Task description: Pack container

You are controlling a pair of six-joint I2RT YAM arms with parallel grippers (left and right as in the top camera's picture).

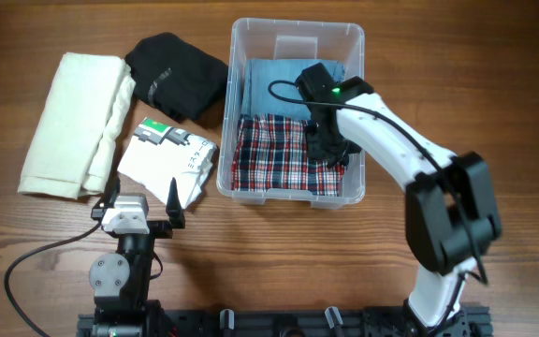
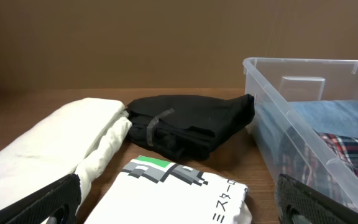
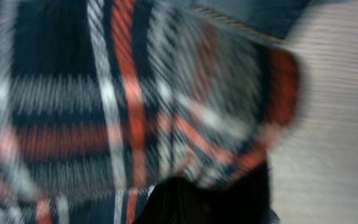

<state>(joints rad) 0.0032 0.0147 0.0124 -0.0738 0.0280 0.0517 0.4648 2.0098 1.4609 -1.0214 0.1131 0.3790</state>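
Entry, both claws.

Right claw (image 1: 330, 150): reaching down inside the container (image 1: 298, 28), over the right end of the plaid garment (image 1: 269, 154). Jaws clenched. The right wrist view is blurred and filled with red, navy and white check right up against the lens, with a dark part of my claw at its lower edge. I cannot tell whether a fold of the cloth is pinched.

Left claw (image 1: 144, 198): released, jaws spread wide. It sits at the near edge of the white printed shirt (image 1: 167, 159). In the left wrist view my black fingers (image 2: 42, 202) show at the two lower corners, holding nothing.

Container: clear plastic bin on the wooden table (image 1: 438, 56), right of centre and toward the far side. It is upright with no lid on. Two folded pieces lie flat in it: a blue garment (image 1: 274, 84) in the far half and the plaid one in the near half, its far edge meeting the blue.

Outside the bin, to the left:
- black garment (image 1: 176, 70), folded, far, just beside the bin wall
- white printed shirt, near, its right edge close to the bin's near-left corner
- cream folded cloth (image 1: 73, 122), furthest left, close to the shirt
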